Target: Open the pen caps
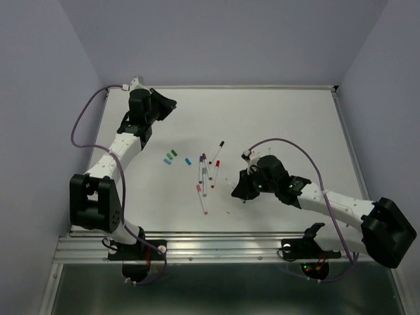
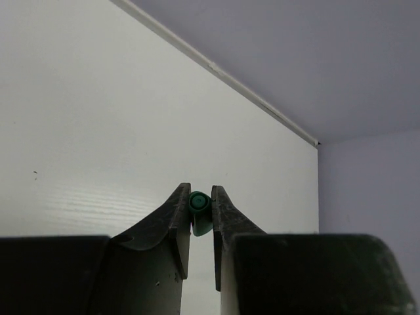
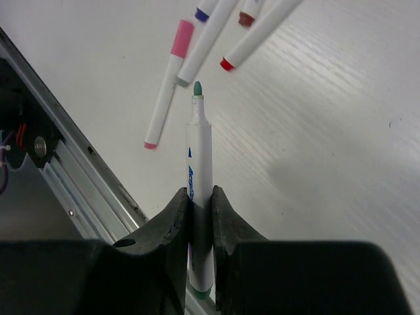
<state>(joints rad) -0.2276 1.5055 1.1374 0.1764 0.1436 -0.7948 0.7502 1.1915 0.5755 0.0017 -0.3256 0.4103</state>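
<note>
Right claw [image 3: 200, 197] is pinching narrow on a white-barrelled pen [image 3: 199, 154] whose green tip is standing bare with its cap off. The barrel's lower end is running down between the fingers and is ending just above the bottom of the wrist frame. From above, this claw is sitting right of centre, and the pen in it is too small to make out there.

Just beyond the bare tip, a pink-capped pen [image 3: 167, 85] is lying on the table [image 3: 341, 131], while four more are being cropped by the upper edge.

In the overhead frame, the other pens [image 1: 207, 172] are lying in a loose cluster near the middle. Their end colours are hard to read, though they seem to be showing pink, red, purple and black. Left of them, a few loose caps [image 1: 172, 156] in green and blue are resting apart from any barrel.

Farthest off, at the upper left, the left claw [image 2: 200, 191] is squeezing a green cap [image 2: 199, 209], which is half hidden between the fingers
</note>
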